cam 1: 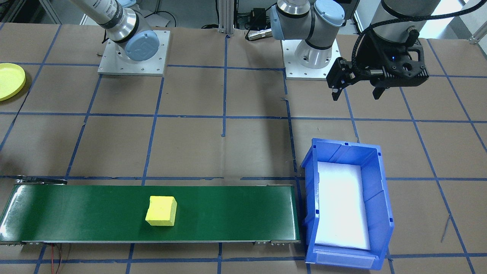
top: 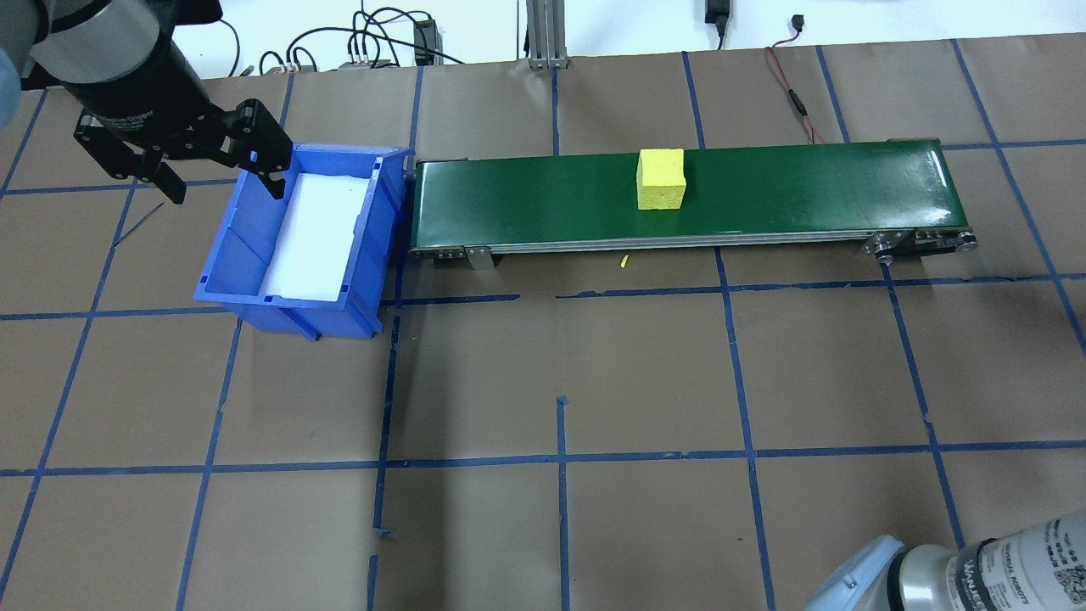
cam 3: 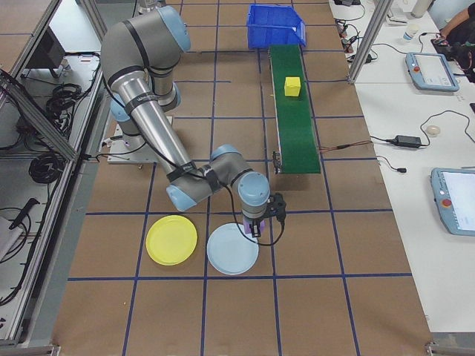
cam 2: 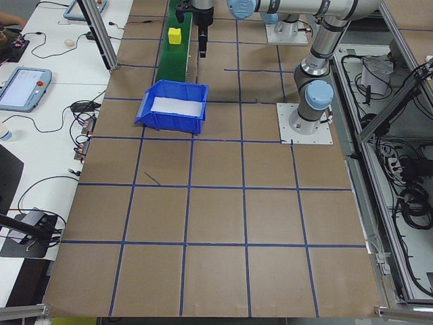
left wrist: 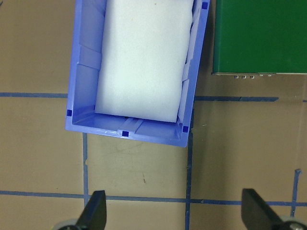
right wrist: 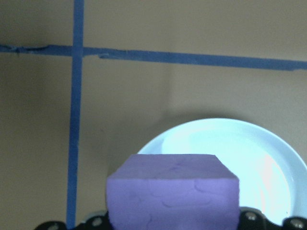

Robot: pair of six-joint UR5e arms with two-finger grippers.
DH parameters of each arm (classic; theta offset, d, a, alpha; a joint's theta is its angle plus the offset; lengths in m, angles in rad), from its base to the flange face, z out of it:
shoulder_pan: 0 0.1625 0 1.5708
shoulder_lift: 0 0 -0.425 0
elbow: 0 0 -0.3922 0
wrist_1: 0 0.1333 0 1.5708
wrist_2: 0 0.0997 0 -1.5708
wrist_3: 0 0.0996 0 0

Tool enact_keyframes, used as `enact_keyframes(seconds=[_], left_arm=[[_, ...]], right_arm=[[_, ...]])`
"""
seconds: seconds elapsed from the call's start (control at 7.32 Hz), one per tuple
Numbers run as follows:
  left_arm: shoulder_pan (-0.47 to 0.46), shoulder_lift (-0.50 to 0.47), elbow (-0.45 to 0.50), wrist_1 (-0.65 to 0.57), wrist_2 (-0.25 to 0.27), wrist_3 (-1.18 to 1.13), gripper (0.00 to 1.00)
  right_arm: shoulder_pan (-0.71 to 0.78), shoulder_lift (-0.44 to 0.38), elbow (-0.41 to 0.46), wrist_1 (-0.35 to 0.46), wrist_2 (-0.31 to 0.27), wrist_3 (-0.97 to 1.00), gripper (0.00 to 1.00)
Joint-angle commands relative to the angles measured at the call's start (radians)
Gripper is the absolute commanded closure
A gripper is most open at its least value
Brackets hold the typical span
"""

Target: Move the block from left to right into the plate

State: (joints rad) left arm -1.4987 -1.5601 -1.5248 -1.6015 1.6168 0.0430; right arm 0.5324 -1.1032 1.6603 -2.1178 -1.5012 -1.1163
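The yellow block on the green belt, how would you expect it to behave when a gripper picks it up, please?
The yellow block looks like porous foam: probably light and slightly squashy. Its flat faces make rolling unlikely. The rough surface should grip well, not slip.

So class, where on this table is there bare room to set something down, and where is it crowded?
Free: the brown paper between the conveyor and the robot's side. Crowded: the far strip, where the blue bin butts the conveyor's end, yellow block on the belt, left gripper over the bin.

The round bright-yellow plastic plate (cam 1: 10, 80) is cut by the front view's left edge. In the right wrist view, the purple foam cube (right wrist: 172, 190) hides the right gripper's fingertips — and part of the pale-blue round plate (right wrist: 249, 158).
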Motion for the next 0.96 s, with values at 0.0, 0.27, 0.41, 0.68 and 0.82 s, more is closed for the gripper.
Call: enact_keyframes(seconds=[0.0, 0.27, 0.41, 0.68, 0.82], left_arm=[[0.000, 0.000, -0.002, 0.000, 0.000, 0.000, 0.00], [0.000, 0.002, -0.002, 0.000, 0.000, 0.000, 0.00], [0.000, 0.002, -0.002, 0.000, 0.000, 0.000, 0.00], [0.000, 0.002, -0.002, 0.000, 0.000, 0.000, 0.00], [0.000, 0.002, 0.000, 0.000, 0.000, 0.000, 0.00]], right_arm=[[-0.061, 0.047, 0.036, -0.071, -0.014, -0.039, 0.53], [-0.068, 0.060, 0.030, -0.083, -0.007, -0.046, 0.18], [-0.068, 0.059, 0.029, -0.083, -0.002, -0.046, 0.05], [-0.066, 0.036, 0.027, -0.086, -0.004, -0.046, 0.00], [-0.057, -0.002, 0.024, -0.088, -0.002, -0.036, 0.00]])
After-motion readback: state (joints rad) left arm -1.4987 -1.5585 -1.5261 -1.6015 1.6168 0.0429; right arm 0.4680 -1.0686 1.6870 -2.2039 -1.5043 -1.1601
